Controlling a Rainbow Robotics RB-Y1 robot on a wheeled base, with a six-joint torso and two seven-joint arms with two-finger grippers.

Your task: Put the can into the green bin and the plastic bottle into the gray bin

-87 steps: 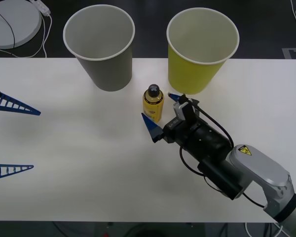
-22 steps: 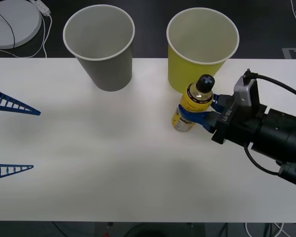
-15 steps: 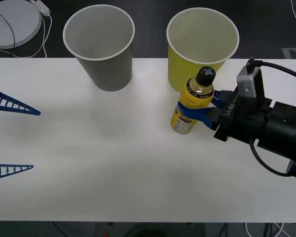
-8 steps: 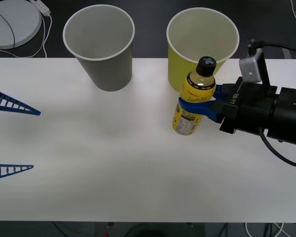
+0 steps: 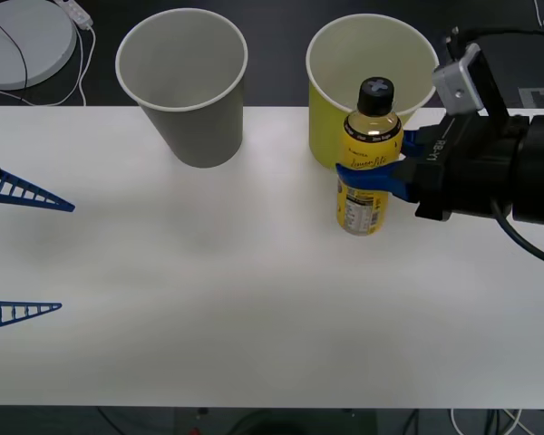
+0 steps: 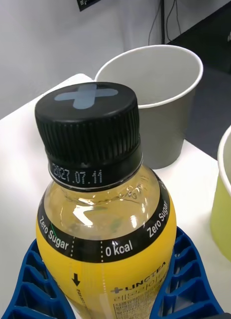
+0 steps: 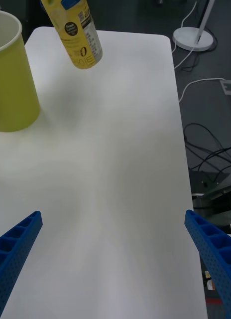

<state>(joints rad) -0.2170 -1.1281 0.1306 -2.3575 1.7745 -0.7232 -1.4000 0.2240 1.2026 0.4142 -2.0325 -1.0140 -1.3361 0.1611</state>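
Observation:
My right gripper (image 5: pixel 374 175) is shut on the plastic bottle (image 5: pixel 368 154), a small bottle of yellow drink with a black cap, and holds it upright above the table. The bottle hangs just in front of the green bin (image 5: pixel 331 86). The gray bin (image 5: pixel 183 86) stands to the left of it, empty. In the right wrist view the bottle (image 6: pixel 103 239) sits between the blue fingers (image 6: pixel 23 281), with the gray bin (image 6: pixel 160 99) behind. My left gripper (image 5: pixel 67 257) waits open at the table's left edge; its view shows the bottle (image 7: pixel 75 30) lifted. The can is out of view.
A white round base (image 5: pixel 23 36) with a cable lies on the floor behind the table's far left corner. Another white stand base (image 7: pixel 194 37) and cables lie on the floor beyond the table's edge. The white table (image 5: pixel 208 299) spreads in front of both bins.
My right gripper closed on the bottle, lifted it off the table and carried it right and up. The bottle went from tilted to upright before the green bin. The left arm stayed still.

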